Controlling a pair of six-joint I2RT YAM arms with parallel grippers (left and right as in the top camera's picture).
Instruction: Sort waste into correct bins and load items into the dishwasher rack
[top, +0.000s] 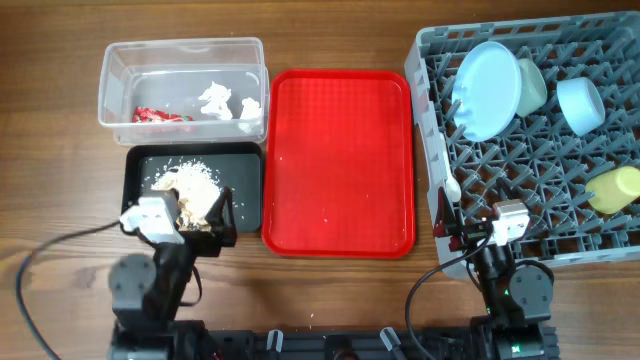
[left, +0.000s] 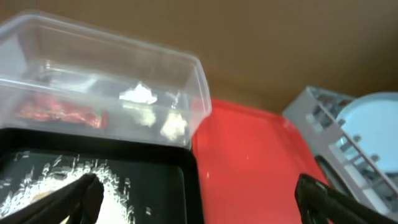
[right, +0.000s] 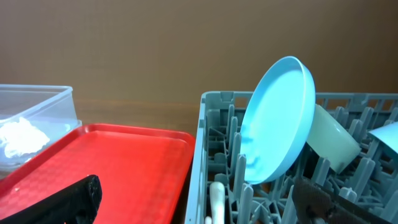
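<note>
overhead, the clear tub (top: 120, 70) sits at the far left of the table with a red snack wrapper (top: 160, 115) and white tissue pieces (top: 215, 100) inside it. just in front of it is the black tray (top: 245, 190), which holds a heap of pale crumbly food scraps (top: 190, 180). the red serving tray (top: 340, 160) lies between these bins and the grey rack (top: 530, 170) on the right. in the rack the light blue plate (top: 487, 90) stands tilted on edge with the pale green bowl (top: 530, 85) leaning right behind it. the light blue bowl (top: 580, 103) sits further right and the yellow cup (top: 615, 190) lies at the right edge. a white utensil (top: 450, 190) stands in the rack's left row; fork or spoon, i cannot tell. the left gripper (left: 199, 211) hangs over the near end of the black tray, above the scraps. its black fingers (left: 74, 199) are spread wide with nothing between them. the right gripper (right: 199, 208) hovers at the near left corner of the rack, close to the utensil. its fingers (right: 68, 202) are also wide apart and it grasps nothing.
</note>
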